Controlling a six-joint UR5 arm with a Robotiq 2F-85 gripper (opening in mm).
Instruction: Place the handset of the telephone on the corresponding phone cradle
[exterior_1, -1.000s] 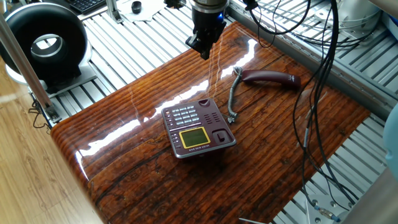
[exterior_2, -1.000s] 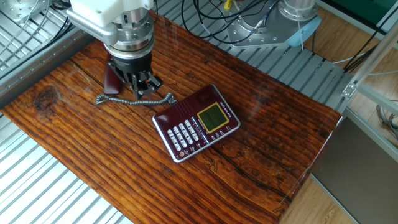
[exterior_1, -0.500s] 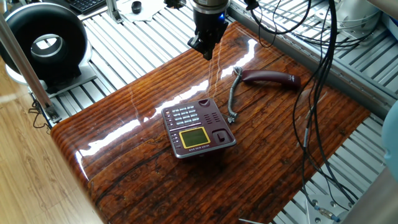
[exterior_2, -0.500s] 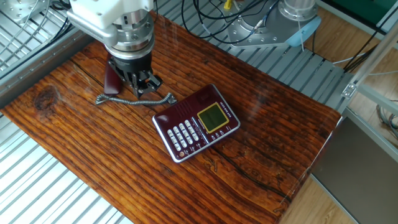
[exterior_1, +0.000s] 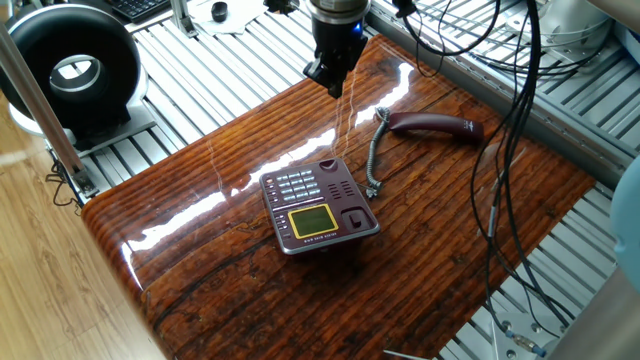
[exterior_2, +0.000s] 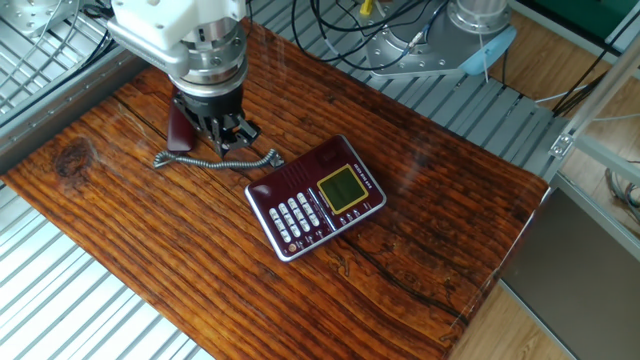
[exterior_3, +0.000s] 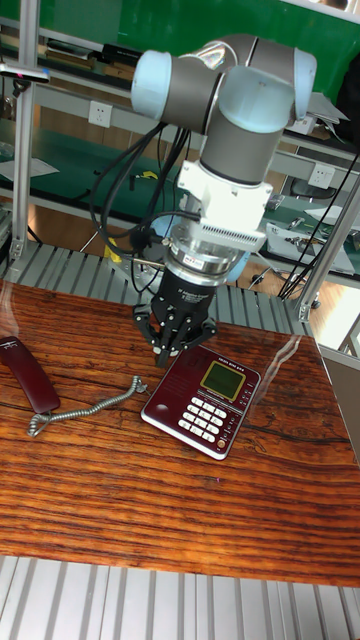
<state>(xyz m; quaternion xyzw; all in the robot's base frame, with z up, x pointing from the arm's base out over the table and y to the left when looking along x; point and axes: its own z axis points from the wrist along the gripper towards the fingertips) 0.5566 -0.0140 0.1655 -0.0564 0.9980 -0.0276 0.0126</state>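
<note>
The maroon handset (exterior_1: 436, 125) lies on the wooden table, off the telephone (exterior_1: 320, 206), and a grey coiled cord (exterior_1: 374, 160) joins the two. In the tall fixed view the handset (exterior_3: 28, 374) is at the far left. The phone cradle (exterior_1: 348, 203) is the bare maroon strip beside the keypad and screen, with nothing on it. My gripper (exterior_1: 332, 86) hangs in the air above the table, shut and holding nothing, well clear of both. In the other fixed view the gripper (exterior_2: 228, 138) hides most of the handset (exterior_2: 180, 128). It hovers by the telephone's (exterior_3: 201, 404) cord side.
A black round device (exterior_1: 72, 70) stands on the slatted metal bench (exterior_1: 200, 70) past the table's left corner. Black cables (exterior_1: 510, 120) hang over the right side of the table. The tabletop (exterior_2: 400, 240) ends in metal slats on most sides.
The gripper has stayed almost where it was. The handset, cord and telephone have not moved.
</note>
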